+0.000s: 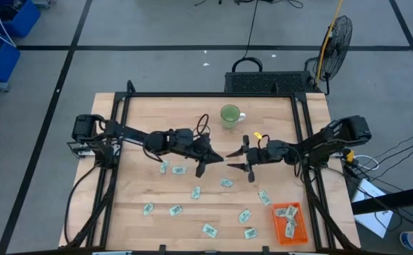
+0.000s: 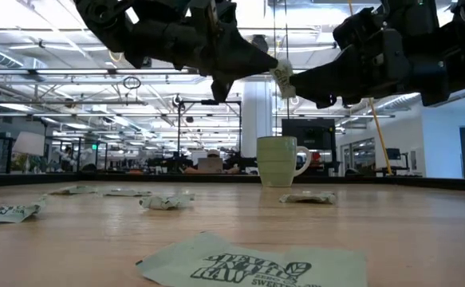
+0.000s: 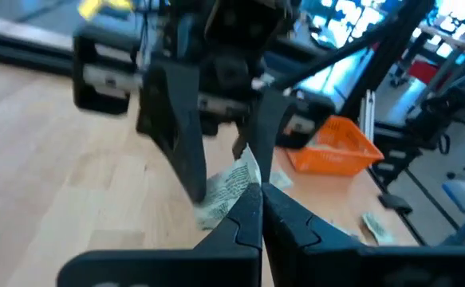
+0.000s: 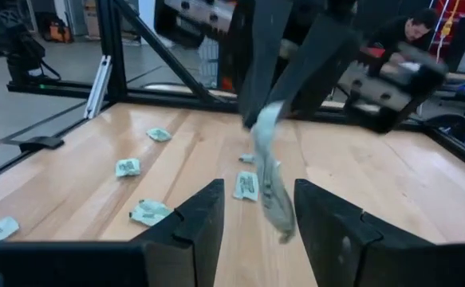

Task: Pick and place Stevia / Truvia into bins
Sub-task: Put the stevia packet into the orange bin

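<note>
While both arms meet above the middle of the worktop (image 1: 142, 120), ten loose sachets can be counted lying flat on the wood in the high view, scattered from just under the arms down toward the near edge, for example one (image 1: 196, 192) near the centre and one (image 1: 148, 209) far to the left. About three more sachets lie inside the single orange bin (image 1: 289, 222), which sits at the near right corner, well apart from the arms. One green mug (image 1: 229, 115) stands upright at the far side, handle to the right.

One further sachet (image 3: 234, 185) hangs in the air between the two hands. The left hand (image 3: 260, 191) is pinched fully closed on it: in the left wrist view its two dark fingers meet at the tips with the paper's edge caught between them, and the low view shows the sachet (image 2: 282, 78) dangling from that tip, clear of the worktop. The right hand (image 4: 260, 207) faces it from the other side with its fingers partly open. In the right wrist view the crumpled sachet (image 4: 269, 171) hangs down into the gap between those fingers; whether either finger touches the paper cannot be told. Both hands hover above the wood, tips nearly meeting in the high view.
</note>
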Robot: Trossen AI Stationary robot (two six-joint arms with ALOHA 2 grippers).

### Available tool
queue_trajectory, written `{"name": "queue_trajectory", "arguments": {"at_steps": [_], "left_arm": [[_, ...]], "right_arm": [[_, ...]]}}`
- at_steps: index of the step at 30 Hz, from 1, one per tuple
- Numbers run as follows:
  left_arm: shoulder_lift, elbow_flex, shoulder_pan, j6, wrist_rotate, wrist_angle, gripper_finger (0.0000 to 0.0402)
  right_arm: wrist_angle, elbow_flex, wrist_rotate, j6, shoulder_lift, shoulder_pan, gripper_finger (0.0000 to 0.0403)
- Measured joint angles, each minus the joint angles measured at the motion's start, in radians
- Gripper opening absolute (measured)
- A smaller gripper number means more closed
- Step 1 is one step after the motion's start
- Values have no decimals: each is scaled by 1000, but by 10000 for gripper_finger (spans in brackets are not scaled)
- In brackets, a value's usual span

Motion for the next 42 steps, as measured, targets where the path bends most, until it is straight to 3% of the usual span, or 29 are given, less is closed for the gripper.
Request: {"name": "queue_trajectory", "arguments": {"at_steps": [16,32,36,42], "left_arm": [[0,1,0,20,-71,-1,5],[0,1,0,82,-73,-7,66],[0,1,0,101,-73,-7,67],[-24,9,39,123,-65,2,67]], "right_arm": [[-2,0,5,-1,0,-15,95],[-42,1,1,0,0,-15,3],[-107,1,0,24,0,-19,27],[-288,95,3,21,44,-21,104]]}}
